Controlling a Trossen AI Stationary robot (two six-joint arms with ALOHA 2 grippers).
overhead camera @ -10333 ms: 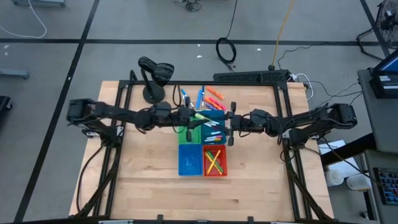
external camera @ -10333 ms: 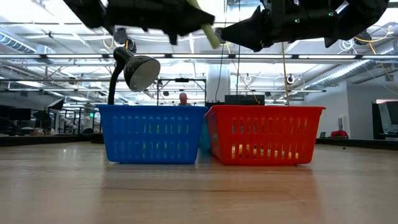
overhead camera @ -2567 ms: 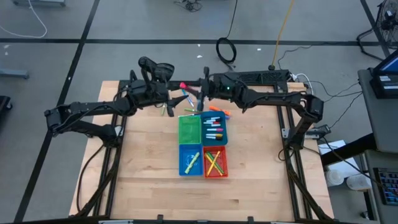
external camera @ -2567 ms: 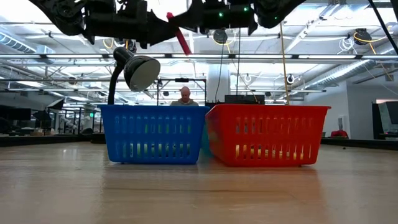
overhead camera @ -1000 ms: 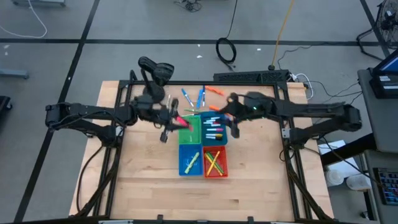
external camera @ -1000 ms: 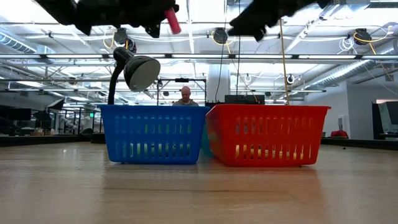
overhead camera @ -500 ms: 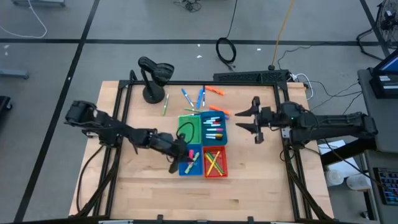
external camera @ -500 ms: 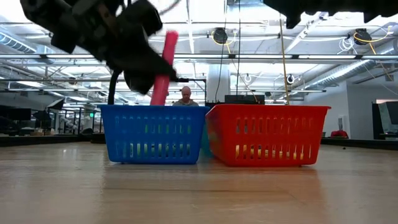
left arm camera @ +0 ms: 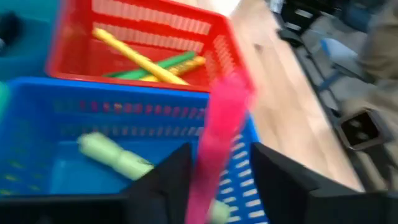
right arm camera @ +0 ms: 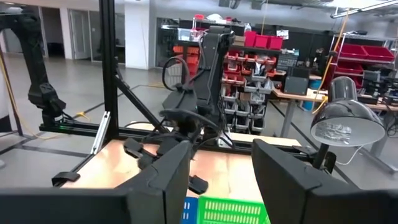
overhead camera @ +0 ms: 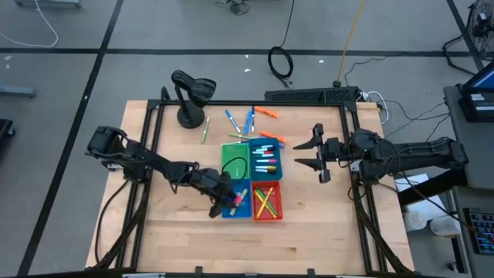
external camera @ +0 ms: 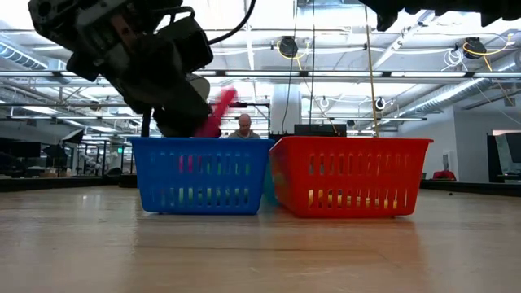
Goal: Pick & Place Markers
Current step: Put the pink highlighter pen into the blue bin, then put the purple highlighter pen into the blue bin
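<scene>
Over the blue bin: left gripper (overhead camera: 225, 202), its fingers parted on either side of a pink marker (left arm camera: 221, 134), with a gap on one side.
Left arm pose: reaches in from the tabletop's (overhead camera: 309, 224) left edge, bent low towards the square blue plastic bin (external camera: 199, 175).
Pink marker: tilted, its lower end inside the blue bin and its upper end above the rim.
Right gripper (overhead camera: 315, 151): fingers spread wide and holding nothing, above bare tabletop beside the teal plastic bin (overhead camera: 281, 161); arm stretched in from the right edge.
Hard to make out: the left wrist view is smeared, so contact between fingers and marker is unclear.
Blue bin: also holds a pale green marker (left arm camera: 115, 155).
Red plastic bin (external camera: 350, 175): yellow and green markers (left arm camera: 134, 55), crossed.
Teal bin: several white markers.
</scene>
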